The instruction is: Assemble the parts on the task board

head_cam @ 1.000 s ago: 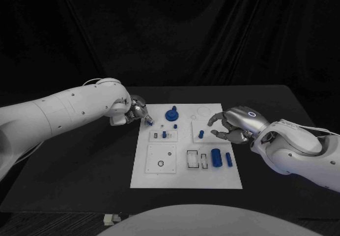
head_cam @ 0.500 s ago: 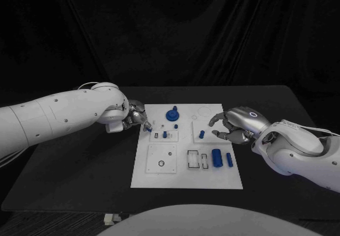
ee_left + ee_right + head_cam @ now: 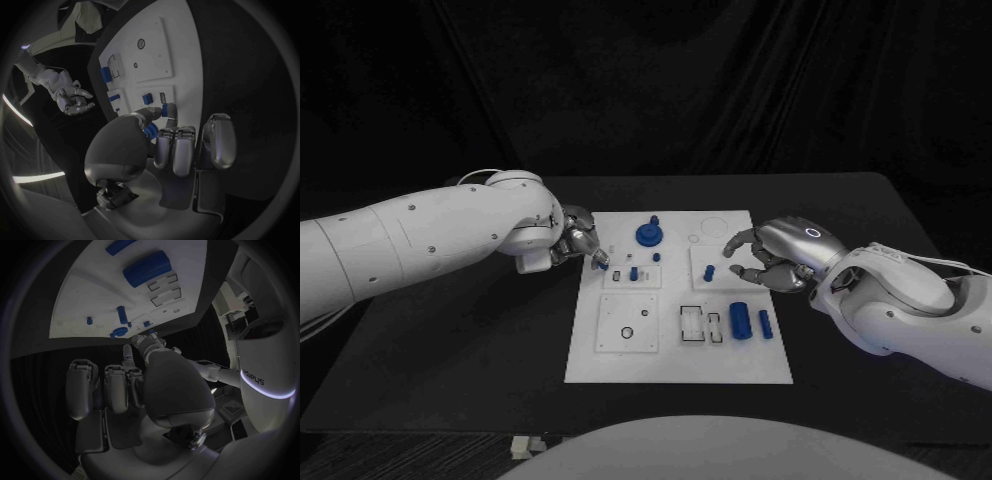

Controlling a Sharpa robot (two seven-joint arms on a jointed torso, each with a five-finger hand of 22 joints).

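The board (image 3: 679, 350), a white plate, lies flat at the centre of the black surface (image 3: 473, 350), long side running from near to far. Nearest on it, at about five o'clock from the board's middle, a thick blue cylinder (image 3: 740, 321) lies on its side, with a slimmer blue bar (image 3: 766, 323) just beside it at three o'clock; both are free, well apart from either hand. Just left of them sit two dark-outlined rectangular slots (image 3: 694, 322), and at seven o'clock a square panel with a small oval hole (image 3: 627, 332).

Further out, the right hand (image 3: 769, 260) hovers over the board's right edge at two o'clock, fingers curled and spread, nothing in them. A short blue peg (image 3: 710, 272) stands on the white square just beside its fingertips, apart from them.

Across at ten o'clock, the left hand (image 3: 577, 240) sits at the board's left edge, thumb and finger pinching a small blue part (image 3: 165, 110). The wrist view shows that part held just above the board. Near it a blue peg (image 3: 635, 273) stands in the small panel.

Farthest, at twelve o'clock, a round blue knob (image 3: 649, 234) stands upright.
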